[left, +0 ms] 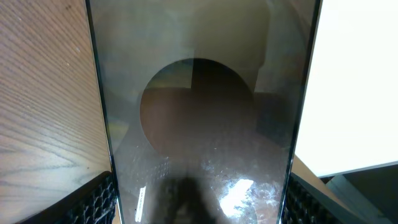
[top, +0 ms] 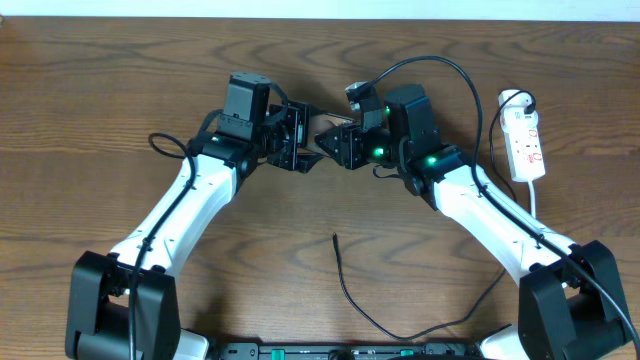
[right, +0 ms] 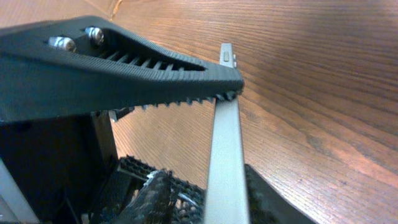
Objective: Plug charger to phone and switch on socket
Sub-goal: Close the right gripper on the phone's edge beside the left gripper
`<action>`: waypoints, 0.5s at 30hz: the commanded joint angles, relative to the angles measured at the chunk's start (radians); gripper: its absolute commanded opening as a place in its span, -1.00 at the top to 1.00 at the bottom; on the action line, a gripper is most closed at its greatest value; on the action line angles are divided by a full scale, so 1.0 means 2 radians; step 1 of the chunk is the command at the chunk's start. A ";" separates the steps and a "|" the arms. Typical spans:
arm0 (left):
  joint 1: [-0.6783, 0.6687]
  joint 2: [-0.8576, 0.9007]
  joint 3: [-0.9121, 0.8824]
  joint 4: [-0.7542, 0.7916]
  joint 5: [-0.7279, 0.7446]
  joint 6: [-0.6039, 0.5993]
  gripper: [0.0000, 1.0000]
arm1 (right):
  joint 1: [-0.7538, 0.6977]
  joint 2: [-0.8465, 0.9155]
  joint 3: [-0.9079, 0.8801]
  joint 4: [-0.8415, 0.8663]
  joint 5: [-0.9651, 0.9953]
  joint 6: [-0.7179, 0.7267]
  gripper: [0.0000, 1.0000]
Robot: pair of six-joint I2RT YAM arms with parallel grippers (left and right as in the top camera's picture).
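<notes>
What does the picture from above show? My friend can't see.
The left arm and right arm meet at the phone, far across the table. The charger lies loose, unplugged, in front; the socket sits far right.

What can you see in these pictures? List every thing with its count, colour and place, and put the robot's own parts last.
table: one, brown wood, under everything
phone: one, dark screen with a silver edge, between the two pincers at the far middle
charger: one, thin black cable, loose on the near middle of the table, tip unplugged
socket: one, white with red markings, far right
plug: one, black, in the socket's far end
cord: one, white, running from the socket toward the near side
arms: two, white with black joints, left and right
left pincer: one, black, closed across the phone
right pincer: one, black, around the phone's edge, upper finger touching; grip unclear
</notes>
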 commanded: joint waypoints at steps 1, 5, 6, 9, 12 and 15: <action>-0.006 -0.014 0.014 0.006 0.010 -0.002 0.85 | 0.003 0.004 0.009 -0.002 0.000 0.001 0.54; -0.006 -0.014 0.014 0.006 0.010 -0.002 0.85 | 0.003 0.004 0.009 -0.005 0.000 0.001 0.60; -0.006 -0.014 0.014 0.006 0.010 -0.002 0.85 | 0.003 0.004 0.009 -0.006 0.000 0.001 0.62; -0.006 -0.014 0.014 0.006 0.010 -0.002 0.85 | 0.003 0.004 0.009 -0.006 0.000 0.001 0.85; -0.006 -0.014 0.014 0.006 0.010 -0.002 0.74 | 0.003 0.004 0.009 -0.006 0.000 0.001 0.98; -0.006 -0.014 0.014 0.006 0.010 -0.002 0.23 | 0.003 0.004 0.009 -0.006 0.000 0.001 0.98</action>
